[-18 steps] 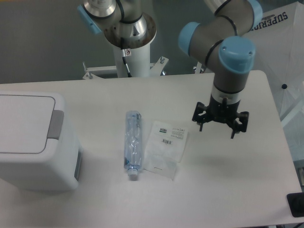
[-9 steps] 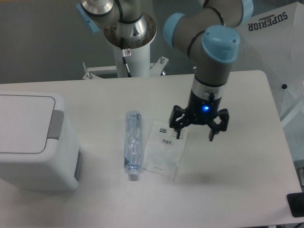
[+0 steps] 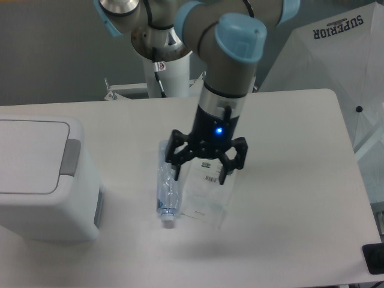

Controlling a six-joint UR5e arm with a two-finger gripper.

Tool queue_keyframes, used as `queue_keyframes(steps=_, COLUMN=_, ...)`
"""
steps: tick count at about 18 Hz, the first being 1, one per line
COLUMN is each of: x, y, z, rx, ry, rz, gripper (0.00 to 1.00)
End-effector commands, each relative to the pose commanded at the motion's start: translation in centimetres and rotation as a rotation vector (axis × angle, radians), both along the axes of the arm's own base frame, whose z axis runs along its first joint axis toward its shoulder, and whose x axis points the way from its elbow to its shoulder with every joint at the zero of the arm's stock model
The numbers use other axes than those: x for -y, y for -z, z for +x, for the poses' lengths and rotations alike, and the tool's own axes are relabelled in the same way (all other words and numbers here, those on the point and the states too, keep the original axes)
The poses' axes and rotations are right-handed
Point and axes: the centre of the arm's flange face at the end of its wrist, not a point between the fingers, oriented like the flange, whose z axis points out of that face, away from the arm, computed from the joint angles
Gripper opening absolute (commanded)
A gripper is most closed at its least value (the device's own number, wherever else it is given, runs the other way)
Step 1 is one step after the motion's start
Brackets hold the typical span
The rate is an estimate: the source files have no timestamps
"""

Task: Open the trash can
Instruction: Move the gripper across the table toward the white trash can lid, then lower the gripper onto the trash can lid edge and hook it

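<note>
The trash can point(image 3: 42, 180) is a large white boxy bin at the left edge of the table. Its flat white lid point(image 3: 30, 155) lies shut, and the grey push tab point(image 3: 71, 157) sits on the lid's right side. My gripper point(image 3: 201, 174) hangs open and empty above the middle of the table, over a plastic bottle and a clear bag. It is well to the right of the trash can and apart from it.
A crushed clear plastic bottle point(image 3: 166, 193) lies lengthwise at mid-table, cap toward the front. A clear plastic bag with labels point(image 3: 207, 195) lies right beside it, partly under the gripper. The robot's white base column point(image 3: 168, 72) stands at the back. A black object point(image 3: 373, 258) sits at the front right corner.
The arm has swung left from the right side of the table to above the bottle and bag, toward the trash can. The gripper stays open. Nothing on the table has moved.
</note>
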Motion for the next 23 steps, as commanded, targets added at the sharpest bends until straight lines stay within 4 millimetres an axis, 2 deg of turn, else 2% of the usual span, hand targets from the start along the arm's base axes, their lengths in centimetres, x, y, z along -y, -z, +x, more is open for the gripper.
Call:
queue_keyframes(steps=3, x=-0.5, y=-0.8, z=0.8, rx=0.031, ry=-0.001, rz=0.031, gripper=1.00)
queue_keyframes(steps=11, x=-1.7, y=-0.8, z=5.7, rx=0.087, ry=0.033, rz=-0.013, gripper=1.00)
queue_keyframes(steps=14, x=-1.9, y=-0.2, z=7.2, rx=0.099, ry=0.048, rz=-0.024, gripper=1.00)
queue_keyframes(steps=19, x=-2.7, y=2.4, z=10.7, rx=0.132, ry=0.083, rz=-0.071, gripper=1.00)
queue_keyframes(steps=23, x=-3.0, y=3.3, z=12.1, rx=0.143, ry=0.103, rz=-0.085, gripper=1.00)
